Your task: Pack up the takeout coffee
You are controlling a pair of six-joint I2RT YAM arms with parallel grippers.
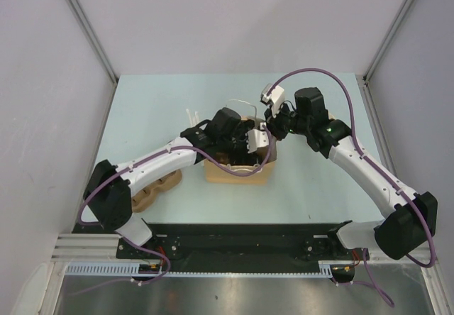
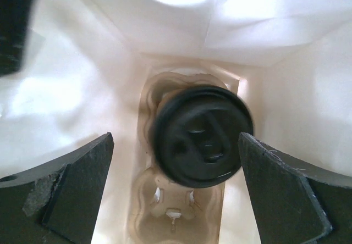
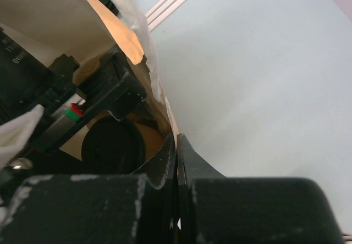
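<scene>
Coffee (image 2: 201, 137) sits deep inside bag (image 2: 297, 79), on tray (image 2: 165, 211) at bag bottom. Left hand (image 2: 175, 139) apart, clear of it either side. Right hand (image 3: 176, 145) pinched together on bag rim. Best: raise left hand straight up without snagging bag walls.

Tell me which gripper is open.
The left gripper, inside the bag, jaws spread either side of the takeout coffee. The right gripper is shut on the bag's rim.

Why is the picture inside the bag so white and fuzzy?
Left wrist view: strong light washes the brown paper bag's inner walls white, and the round black plastic lid looks soft. Right wrist view: the right gripper, near the lens, blurs. Top view: sharp, even light.
</scene>
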